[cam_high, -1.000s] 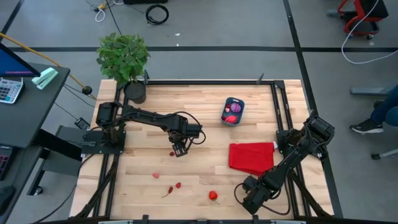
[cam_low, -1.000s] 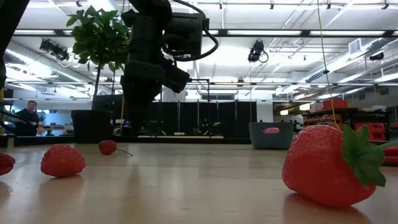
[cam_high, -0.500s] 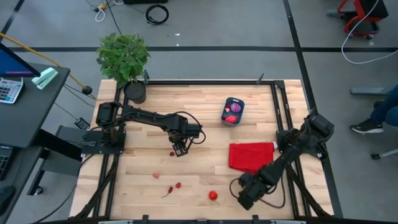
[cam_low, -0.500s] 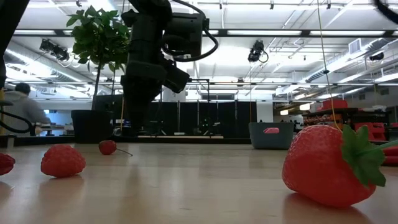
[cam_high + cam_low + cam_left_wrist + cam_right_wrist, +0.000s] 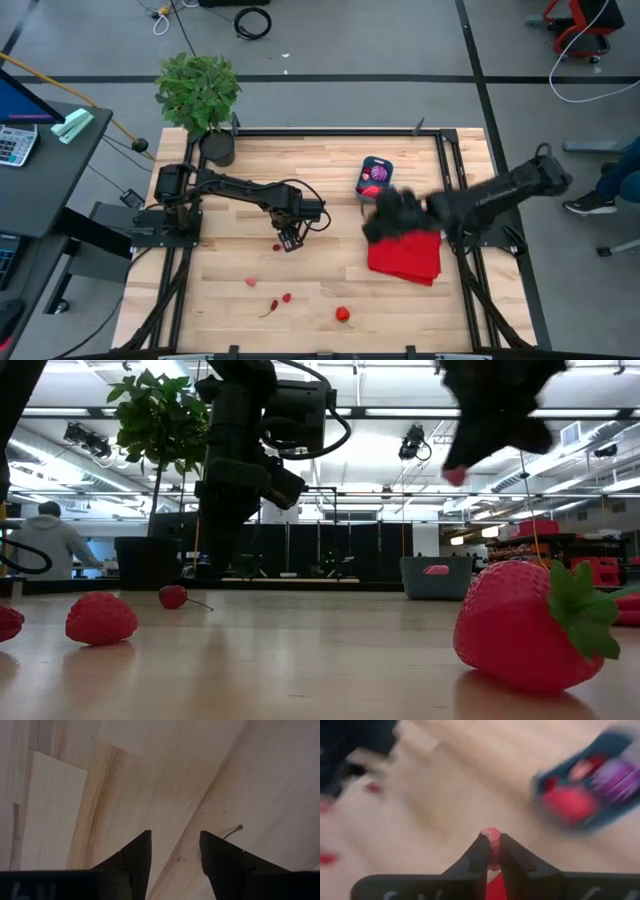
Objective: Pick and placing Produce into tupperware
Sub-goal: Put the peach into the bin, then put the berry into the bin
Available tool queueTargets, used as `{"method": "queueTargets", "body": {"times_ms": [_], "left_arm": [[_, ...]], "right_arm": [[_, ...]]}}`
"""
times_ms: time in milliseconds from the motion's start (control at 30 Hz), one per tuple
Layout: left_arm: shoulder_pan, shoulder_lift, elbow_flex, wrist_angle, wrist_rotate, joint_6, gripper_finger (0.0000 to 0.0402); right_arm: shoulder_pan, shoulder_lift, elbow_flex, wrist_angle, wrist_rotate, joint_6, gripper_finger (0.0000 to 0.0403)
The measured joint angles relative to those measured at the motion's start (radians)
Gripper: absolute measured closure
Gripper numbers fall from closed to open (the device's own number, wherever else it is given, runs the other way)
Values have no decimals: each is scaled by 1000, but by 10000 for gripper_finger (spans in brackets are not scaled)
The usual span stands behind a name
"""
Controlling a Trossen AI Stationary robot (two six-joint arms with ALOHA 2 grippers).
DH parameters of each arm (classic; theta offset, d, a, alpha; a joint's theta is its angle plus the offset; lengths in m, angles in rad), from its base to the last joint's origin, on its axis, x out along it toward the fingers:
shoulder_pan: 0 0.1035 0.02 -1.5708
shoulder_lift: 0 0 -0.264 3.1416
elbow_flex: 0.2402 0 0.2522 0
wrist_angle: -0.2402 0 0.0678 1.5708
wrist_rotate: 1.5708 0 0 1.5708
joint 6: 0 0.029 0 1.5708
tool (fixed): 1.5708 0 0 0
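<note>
The right tool [image 5: 491, 851] is clenched on a small pink piece of produce [image 5: 491, 837], above the far edge of the red cloth [image 5: 405, 256], just near of the blue tupperware [image 5: 376, 178]. The left tool [image 5: 171, 855] hangs released, holding nothing, over bare counter [image 5: 330, 190] left of centre.

Five loose red pieces lie on the near counter, among them a strawberry [image 5: 343, 314]. The right wrist view shows the tub's contents: red pieces and one purple, too blurred to count. The low view shows a person [image 5: 52, 545] in the room.
</note>
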Motion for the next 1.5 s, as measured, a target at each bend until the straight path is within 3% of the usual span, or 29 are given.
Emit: {"method": "queueTargets", "body": {"times_ms": [133, 267, 400, 500, 733, 867, 1033, 1233, 1400, 1500], "left_arm": [[0, 0, 0, 1, 0, -21, 227], [0, 0, 0, 3, 0, -27, 226], [0, 0, 0, 7, 0, -52, 229], [0, 0, 0, 19, 0, -53, 228], [0, 0, 0, 52, 1, -53, 224], [0, 0, 0, 11, 76, -52, 227], [-9, 0, 0, -64, 167, -52, 225], [-68, 0, -1, -128, 180, -53, 217], [-119, 4, -3, -24, 179, -51, 207], [-145, 12, -4, 36, 107, -52, 194]], "right_arm": [[-264, -28, 0, 0, -104, -261, 339], [-490, 10, 0, 0, -235, -417, 316], [-637, 68, 0, 11, -373, -501, 297], [-687, 117, 0, 16, -468, -570, 282], [-683, 230, 0, 16, -533, -630, 241], [-667, 224, 0, 19, -537, -628, 224], [-656, 133, 24, 44, -600, -573, 218], [-590, -22, 31, 98, -637, -518, 221], [-523, -118, 31, 102, -579, -516, 222], [-486, -152, 31, 103, -571, -516, 222]]}}
